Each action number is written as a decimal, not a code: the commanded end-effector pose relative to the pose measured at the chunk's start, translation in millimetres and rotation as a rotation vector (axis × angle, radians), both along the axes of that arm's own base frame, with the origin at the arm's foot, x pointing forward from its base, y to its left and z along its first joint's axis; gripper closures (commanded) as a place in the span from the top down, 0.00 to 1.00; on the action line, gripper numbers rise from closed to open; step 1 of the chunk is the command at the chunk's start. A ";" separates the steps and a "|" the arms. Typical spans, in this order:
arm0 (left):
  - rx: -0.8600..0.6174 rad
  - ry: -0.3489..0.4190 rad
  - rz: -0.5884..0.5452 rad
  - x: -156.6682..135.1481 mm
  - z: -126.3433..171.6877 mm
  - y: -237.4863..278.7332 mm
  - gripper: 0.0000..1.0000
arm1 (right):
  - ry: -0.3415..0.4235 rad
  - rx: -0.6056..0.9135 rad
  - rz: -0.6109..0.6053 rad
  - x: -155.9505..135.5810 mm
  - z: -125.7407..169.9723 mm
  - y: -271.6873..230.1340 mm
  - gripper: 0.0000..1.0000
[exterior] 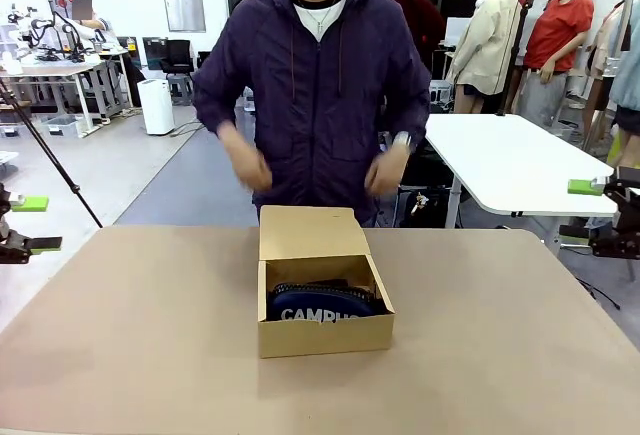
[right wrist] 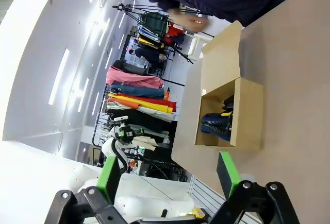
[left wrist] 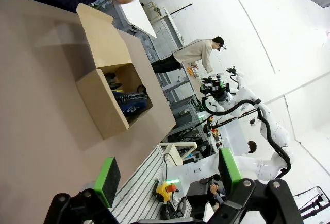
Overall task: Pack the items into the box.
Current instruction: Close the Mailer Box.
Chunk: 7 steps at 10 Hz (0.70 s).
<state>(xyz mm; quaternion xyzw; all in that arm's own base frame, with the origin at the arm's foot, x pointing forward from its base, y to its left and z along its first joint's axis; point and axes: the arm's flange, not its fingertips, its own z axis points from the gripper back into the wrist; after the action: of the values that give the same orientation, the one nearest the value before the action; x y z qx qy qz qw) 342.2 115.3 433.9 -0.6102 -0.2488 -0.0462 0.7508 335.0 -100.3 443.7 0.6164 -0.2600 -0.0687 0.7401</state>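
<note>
Worktop [exterior: 130, 335]: carrying the box [exterior: 325, 337], lid [exterior: 312, 233] standing open.
Pouch [exterior: 322, 307]: lying inside the box.
Left hand [left wrist: 167, 175], right hand [right wrist: 168, 176]: fingers standing apart.
Room: white table [exterior: 510, 160] standing beyond the box.

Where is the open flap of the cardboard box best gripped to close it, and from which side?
Probably the free upper edge of the flap, near its middle, coming from above. The flap is hinged on the far wall of the box and stands open, so that thin edge is clear for a pinch, while the pouch lies low inside, out of the way.
</note>
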 end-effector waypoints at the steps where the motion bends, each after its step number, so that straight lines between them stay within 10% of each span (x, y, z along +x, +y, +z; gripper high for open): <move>1: -0.002 0.009 -0.006 -2.7 3.8 0.5 1.00 | 0.020 -0.001 0.013 -3.4 3.2 -1.5 1.00; 7: -0.002 0.009 -0.006 -2.7 3.8 0.5 1.00 | 0.020 -0.001 0.013 -3.4 3.2 -1.5 1.00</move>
<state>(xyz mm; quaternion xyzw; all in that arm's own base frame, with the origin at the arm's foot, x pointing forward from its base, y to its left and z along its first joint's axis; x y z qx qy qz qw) 342.2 115.3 433.9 -0.6102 -0.2488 -0.0462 0.7508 334.9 -100.4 443.8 0.6166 -0.2599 -0.0686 0.7400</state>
